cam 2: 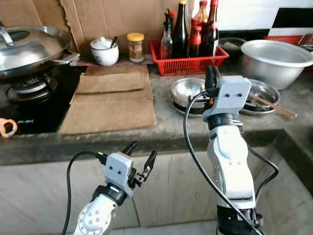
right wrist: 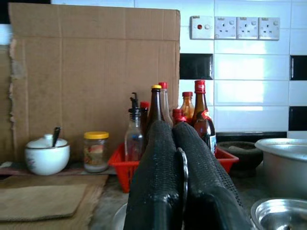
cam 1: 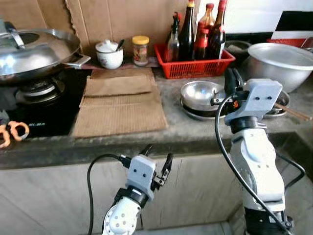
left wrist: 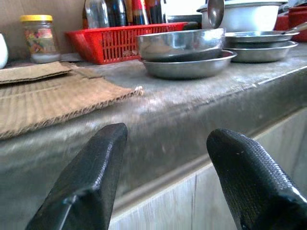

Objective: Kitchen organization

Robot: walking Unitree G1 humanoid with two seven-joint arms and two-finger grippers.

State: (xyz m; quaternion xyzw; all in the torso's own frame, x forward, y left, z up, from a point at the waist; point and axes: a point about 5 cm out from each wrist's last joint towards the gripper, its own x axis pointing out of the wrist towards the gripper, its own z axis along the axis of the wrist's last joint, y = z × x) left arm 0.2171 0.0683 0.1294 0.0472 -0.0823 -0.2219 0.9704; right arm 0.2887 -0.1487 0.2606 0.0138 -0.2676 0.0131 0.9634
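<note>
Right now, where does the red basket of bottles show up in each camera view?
Left eye view: red basket at the back of the counter, upper middle, behind the steel bowl.
Right eye view: upper middle, right of the yellow-lidded jar.
Left wrist view: upper left of centre, beyond the bowls.
Right wrist view: low centre, partly behind the right pincer.
Shared landmark: the yellow-lidded jar.

Left tool [cam 1: 156,161] spread, right tool [cam 1: 233,81] closed

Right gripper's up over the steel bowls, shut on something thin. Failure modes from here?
1. The right gripper hangs above the stacked steel bowls, shut on a thin metal piece; a slip would drop it there.
2. The bottles in the red basket stand just beyond; overreach might topple them.
3. The left gripper, open, sits near the counter edge; lifting may clip it.
</note>
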